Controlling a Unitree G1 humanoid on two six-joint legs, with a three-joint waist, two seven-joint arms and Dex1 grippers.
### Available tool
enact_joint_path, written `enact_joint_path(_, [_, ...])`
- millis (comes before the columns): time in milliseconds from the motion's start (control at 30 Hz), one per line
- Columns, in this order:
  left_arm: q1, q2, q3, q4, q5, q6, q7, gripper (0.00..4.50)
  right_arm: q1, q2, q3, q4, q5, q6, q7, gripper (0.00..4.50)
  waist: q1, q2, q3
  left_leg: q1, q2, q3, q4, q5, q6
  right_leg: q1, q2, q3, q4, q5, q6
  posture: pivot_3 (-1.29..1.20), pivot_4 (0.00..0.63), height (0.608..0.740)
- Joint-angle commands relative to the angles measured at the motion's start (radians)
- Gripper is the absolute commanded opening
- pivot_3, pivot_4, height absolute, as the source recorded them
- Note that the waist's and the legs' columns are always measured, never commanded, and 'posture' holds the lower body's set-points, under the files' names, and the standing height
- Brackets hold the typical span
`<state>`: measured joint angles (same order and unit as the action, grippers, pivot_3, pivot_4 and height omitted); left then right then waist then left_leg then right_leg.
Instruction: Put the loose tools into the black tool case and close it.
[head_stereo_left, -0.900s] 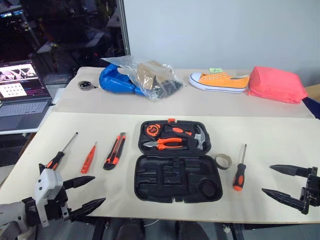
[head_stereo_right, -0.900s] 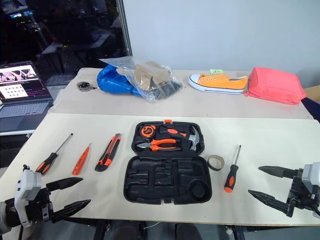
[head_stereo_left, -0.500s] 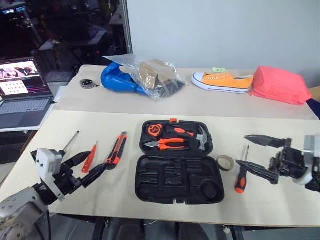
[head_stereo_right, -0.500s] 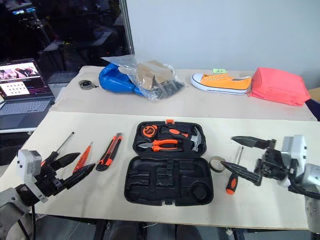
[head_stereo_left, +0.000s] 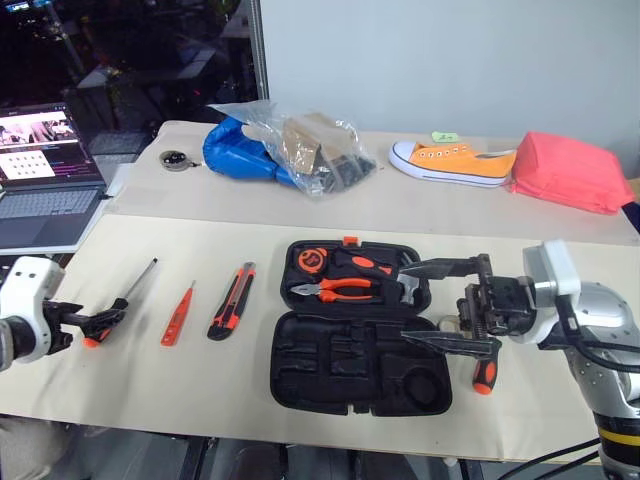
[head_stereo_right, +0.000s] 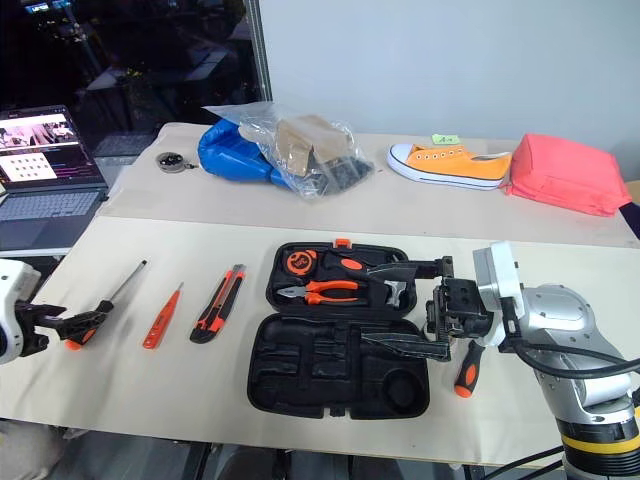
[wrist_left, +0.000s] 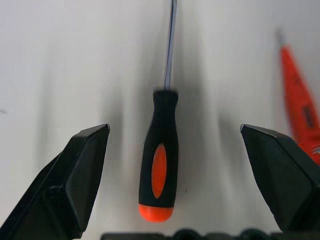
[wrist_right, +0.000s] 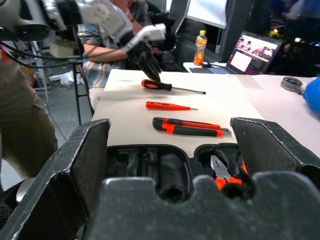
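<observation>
Left wrist view shows the left gripper (wrist_left: 172, 165) spread wide astride the orange-and-black-handled steel-shafted screwdriver (wrist_left: 160, 165) lying on the pale table (wrist_left: 75, 75); centre on the handle before clenching, while the right gripper (head_stereo_left: 450, 305) hangs released over the open black plastic clamshell tool case (head_stereo_left: 340, 370).

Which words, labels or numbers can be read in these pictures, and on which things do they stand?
No text can be read.
Laptop: the screen shows pictures and marks, too small to read.
Green tag behind the shoe: marks too small to read.
Bottle: the label is blurred.
Tape measure in the case: no readable print.
</observation>
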<state>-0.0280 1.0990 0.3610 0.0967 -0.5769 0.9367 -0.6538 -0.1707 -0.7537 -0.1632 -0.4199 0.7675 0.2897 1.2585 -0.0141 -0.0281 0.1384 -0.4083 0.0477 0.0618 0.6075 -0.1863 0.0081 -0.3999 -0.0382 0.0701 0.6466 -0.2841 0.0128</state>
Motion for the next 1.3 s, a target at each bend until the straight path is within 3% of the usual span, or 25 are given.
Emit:
enact_joint_path(33, [-0.059, 0.019, -0.085, 0.098, 0.075, -0.051, -0.065, 3.79, 0.014, -0.007, -0.03, -0.029, 0.002, -0.026, 0.006, 4.5, 0.0, 0.0, 0.0, -0.001, 0.0, 0.0, 0.0, 0.0, 0.0, -0.001, 0.0, 0.0, 0.001, 0.0, 0.0, 0.0, 0.15, 0.74])
enact_joint_path(133, [-0.093, -0.001, -0.125, 0.15, 0.112, -0.096, -0.105, 2.9, 0.038, -0.012, -0.049, -0.036, 0.0, -0.03, 0.002, 4.5, 0.002, 0.001, -0.001, -0.001, 0.0, 0.0, 0.0, 0.0, 0.0, -0.002, 0.0, -0.001, 0.001, 0.0, 0.0, 0.0, 0.15, 0.74])
enact_joint_path(167, [-0.098, -0.004, -0.129, 0.158, 0.12, -0.105, -0.115, 2.34, 0.042, -0.012, -0.052, -0.039, 0.0, -0.031, 0.0, 4.5, 0.002, 0.002, -0.001, -0.001, 0.0, 0.001, 0.001, 0.0, 0.0, -0.002, 0.0, -0.001, 0.002, 0.0, 0.0, 0.0, 0.15, 0.74])
enact_joint_path(267, [-0.077, -0.021, -0.022, 0.082, 0.055, -0.189, -0.215, 1.24, 0.087, -0.009, -0.082, -0.042, 0.001, -0.035, -0.011, 4.5, 0.002, 0.002, -0.001, 0.0, 0.0, 0.001, 0.002, 0.0, 0.0, -0.001, -0.001, -0.001, 0.003, 0.0, 0.0, 0.0, 0.15, 0.74])
enact_joint_path(333, [-0.032, -0.01, 0.067, -0.058, -0.022, -0.215, -0.326, 1.24, 0.123, -0.008, -0.111, -0.037, -0.005, -0.047, -0.014, 4.5, 0.002, -0.001, -0.001, 0.0, 0.0, 0.001, 0.003, 0.0, 0.0, 0.0, -0.001, -0.001, 0.003, 0.0, 0.0, 0.0, 0.15, 0.74])
enact_joint_path(433, [-0.016, 0.085, 0.048, -0.305, -0.094, -0.162, -0.464, 1.24, 0.227, -0.012, -0.206, -0.04, -0.011, -0.068, -0.013, 4.5, 0.012, -0.003, -0.001, -0.002, 0.0, 0.0, 0.003, 0.0, 0.0, 0.0, -0.003, -0.004, 0.001, 0.0, 0.0, 0.0, 0.15, 0.74])
enact_joint_path(500, [-0.149, 0.106, -0.073, -0.394, -0.138, -0.098, -0.477, 1.24, 0.291, -0.018, -0.265, -0.042, -0.023, -0.08, -0.011, 4.5, 0.022, -0.001, -0.002, -0.003, 0.0, 0.0, 0.003, 0.0, 0.0, 0.001, -0.004, -0.005, 0.001, 0.0, 0.001, 0.0, 0.15, 0.74])
enact_joint_path(567, [-0.328, 0.063, -0.27, -0.451, -0.086, -0.107, -0.503, 1.24, 0.353, -0.024, -0.347, -0.031, -0.022, -0.084, -0.008, 4.5, 0.027, 0.006, -0.003, 0.001, -0.002, 0.002, 0.004, 0.0, 0.0, 0.006, -0.005, -0.004, 0.001, -0.001, 0.003, 0.0, 0.15, 0.74])
enact_joint_path(733, [-0.663, -0.15, -0.654, -0.414, 0.075, -0.077, -0.517, 1.24, 0.477, -0.064, -0.491, 0.065, -0.076, -0.145, 0.078, 4.5, 0.023, 0.008, -0.003, 0.004, -0.007, 0.006, 0.009, 0.0, 0.001, 0.013, 0.0, -0.002, 0.001, -0.003, 0.007, 0.0, 0.15, 0.74])
enact_joint_path(833, [-0.755, -0.211, -0.808, -0.385, 0.158, -0.056, -0.55, 1.24, 0.484, -0.096, -0.526, 0.144, -0.099, -0.195, 0.127, 4.5, 0.005, 0.007, -0.002, 0.001, -0.004, 0.004, 0.017, -0.001, 0.003, 0.013, 0.007, 0.0, 0.001, -0.003, 0.011, 0.0, 0.15, 0.74])
enact_joint_path(1033, [-0.832, -0.302, -0.938, -0.361, 0.216, 0.046, -0.533, 1.24, 0.407, -0.162, -0.486, 0.198, -0.107, -0.2, 0.165, 4.5, -0.019, 0.009, -0.001, 0.002, 0.0, -0.002, 0.019, -0.003, 0.006, 0.013, 0.013, 0.003, 0.002, -0.003, 0.01, 0.0, 0.15, 0.74])
enact_joint_path(1300, [-0.858, -0.372, -1.006, -0.291, 0.294, 0.042, -0.514, 1.24, 0.366, -0.189, -0.449, 0.166, -0.088, -0.157, 0.173, 4.5, -0.001, 0.01, -0.002, 0.002, -0.001, -0.003, 0.02, -0.003, 0.006, 0.013, 0.014, 0.003, 0.002, -0.003, 0.01, 0.0, 0.15, 0.74])
